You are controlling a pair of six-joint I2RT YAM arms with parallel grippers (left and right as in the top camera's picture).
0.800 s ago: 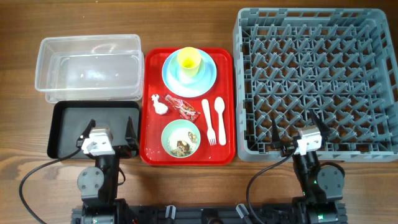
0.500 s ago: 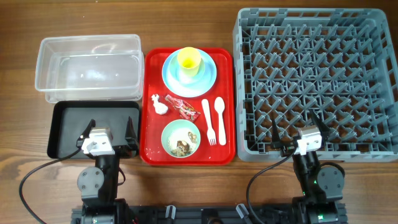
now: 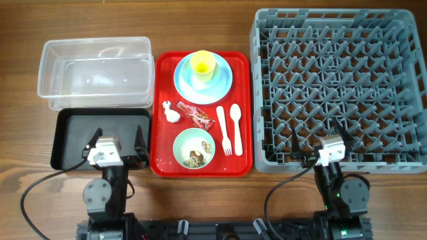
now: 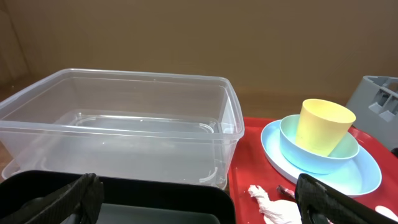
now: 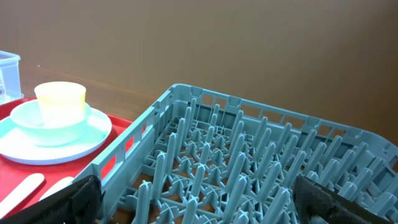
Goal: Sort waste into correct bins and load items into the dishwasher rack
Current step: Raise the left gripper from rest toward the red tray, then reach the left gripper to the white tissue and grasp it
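On the red serving tray, a yellow cup [image 3: 203, 65] stands in a light-blue bowl on a light-blue plate [image 3: 227, 83]. Nearer me lie a white tissue [image 3: 172, 112], a red wrapper [image 3: 199, 117], a white fork [image 3: 223, 130] and spoon [image 3: 236, 123]. A pale-green bowl [image 3: 183, 148] holds food scraps [image 3: 198, 157]. The clear tub [image 3: 97, 72] and black tray [image 3: 73, 133] sit to the left, the grey rack [image 3: 340, 80] to the right. My left gripper [image 3: 119, 137] [image 4: 196, 205] hangs open over the black tray's near edge. Over the rack's near edge my right gripper [image 3: 317, 137] [image 5: 199, 199] is open and holds nothing.
The red serving tray [image 3: 160, 167] lies between the bins and the rack, its edges close to both. Both arm bases stand at the table's front edge, with black cables looping on the wood beside them.
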